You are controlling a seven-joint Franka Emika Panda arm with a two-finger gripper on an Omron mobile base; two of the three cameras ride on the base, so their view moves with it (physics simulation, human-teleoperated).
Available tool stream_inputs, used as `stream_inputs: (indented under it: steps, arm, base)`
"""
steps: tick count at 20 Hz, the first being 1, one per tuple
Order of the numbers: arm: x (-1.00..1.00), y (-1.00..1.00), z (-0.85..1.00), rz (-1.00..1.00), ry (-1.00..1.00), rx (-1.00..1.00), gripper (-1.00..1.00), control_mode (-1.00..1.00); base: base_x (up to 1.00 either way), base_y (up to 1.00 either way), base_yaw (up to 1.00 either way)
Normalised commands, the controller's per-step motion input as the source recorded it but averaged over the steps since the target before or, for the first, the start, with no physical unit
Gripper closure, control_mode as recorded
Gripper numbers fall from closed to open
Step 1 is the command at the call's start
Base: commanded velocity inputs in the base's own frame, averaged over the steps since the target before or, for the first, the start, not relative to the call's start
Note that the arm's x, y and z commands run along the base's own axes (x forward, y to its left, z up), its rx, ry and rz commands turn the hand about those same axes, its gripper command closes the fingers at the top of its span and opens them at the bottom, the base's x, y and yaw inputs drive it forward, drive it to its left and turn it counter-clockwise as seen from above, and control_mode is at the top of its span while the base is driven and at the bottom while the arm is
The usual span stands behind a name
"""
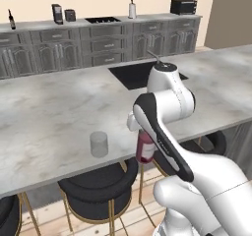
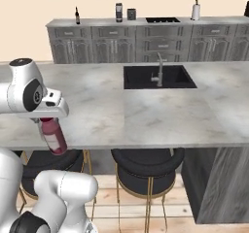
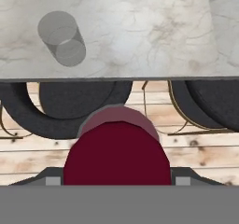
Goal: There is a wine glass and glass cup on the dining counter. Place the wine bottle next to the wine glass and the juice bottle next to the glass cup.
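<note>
My gripper [image 2: 46, 121] is shut on the juice bottle [image 1: 145, 149], a squat pinkish-red bottle that hangs upright just off the front edge of the dining counter [image 1: 54, 107], above the stools. In the hand view its dark red cap [image 3: 116, 157] sits between my fingertips, with the counter edge beyond it. The glass cup [image 1: 99, 144], a short clear tumbler, stands on the counter near that edge, to the left of the bottle and apart from it; the hand view has the glass cup [image 3: 63, 38] at upper left. The dark slim wine bottle [image 1: 11, 19] stands on the far wall counter. The wine glass is out of view.
Black round stools [image 1: 96, 183] with gold legs stand under the counter's front edge. A black sink [image 2: 158, 76] with a faucet [image 2: 158, 68] is set in the counter's far side. The wall counter [image 2: 146, 21] carries small appliances and a white paper towel roll.
</note>
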Motion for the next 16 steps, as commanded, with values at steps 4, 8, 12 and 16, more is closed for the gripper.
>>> stream_inputs:
  steps: [4, 8, 12, 16]
  arm:
    - [0.00, 0.00, 0.00, 0.00, 0.00, 0.00, 1.00, 1.00]
    - [0.00, 0.00, 0.00, 0.00, 0.00, 0.00, 1.00, 1.00]
    - [0.00, 0.00, 0.00, 0.00, 0.00, 0.00, 1.00, 1.00]
    - [0.00, 0.00, 0.00, 0.00, 0.00, 0.00, 1.00, 1.00]
  base:
    - [0.15, -0.04, 0.04]
    - [0.02, 0.00, 0.00]
    - [0.00, 0.00, 0.00]
    - [0.00, 0.00, 0.00]
